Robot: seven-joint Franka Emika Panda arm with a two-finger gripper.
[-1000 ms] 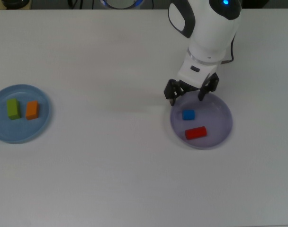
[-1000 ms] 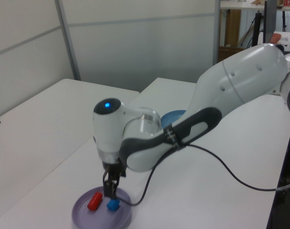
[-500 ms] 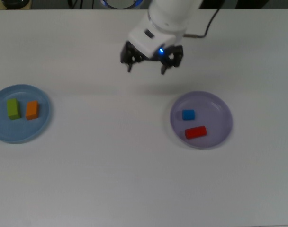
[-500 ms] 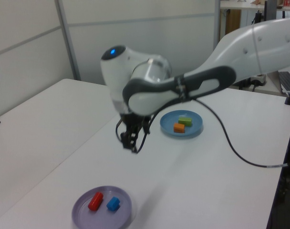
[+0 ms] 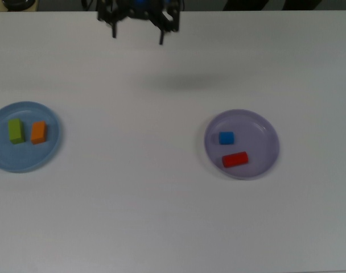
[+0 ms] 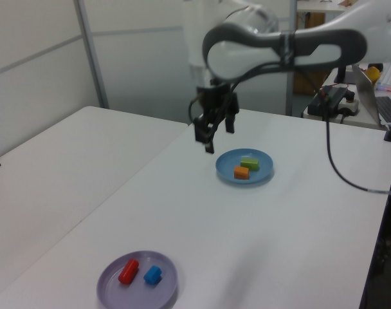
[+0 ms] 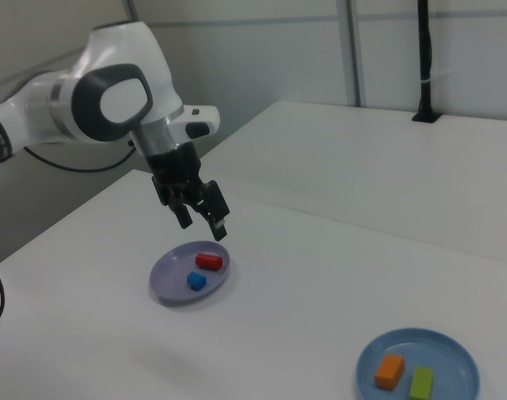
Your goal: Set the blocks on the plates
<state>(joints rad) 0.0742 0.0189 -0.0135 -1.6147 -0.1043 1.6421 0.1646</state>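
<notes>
Biggest thing here is the white table (image 5: 161,216), which fills the whole top view. Next is the robot arm (image 7: 103,100), white with dark grey joints, hanging well above the table. Its gripper (image 5: 137,31) sits at the upper edge of the top view, up and to the left of the purple plate, and it's high in the air in the side views (image 6: 208,138) (image 7: 203,222). The fingers are spread apart with nothing between them.

I'll use the purple plate (image 5: 264,128) as the landmark. It sits right of centre in the top view, near the bottom in the left view (image 6: 112,286) and left of centre in the right view (image 7: 166,279). The blue plate (image 5: 2,159) is well apart from it, far off toward the top view's left.

On the purple plate there's the red block (image 5: 235,160) and the blue cube (image 5: 226,137), near each other but not touching, with the cube closer to the gripper's side in the top view.

Over on the blue plate, the green block (image 5: 15,131) and the orange block (image 5: 38,132) lie side by side, the orange one being the nearer to the purple plate.
</notes>
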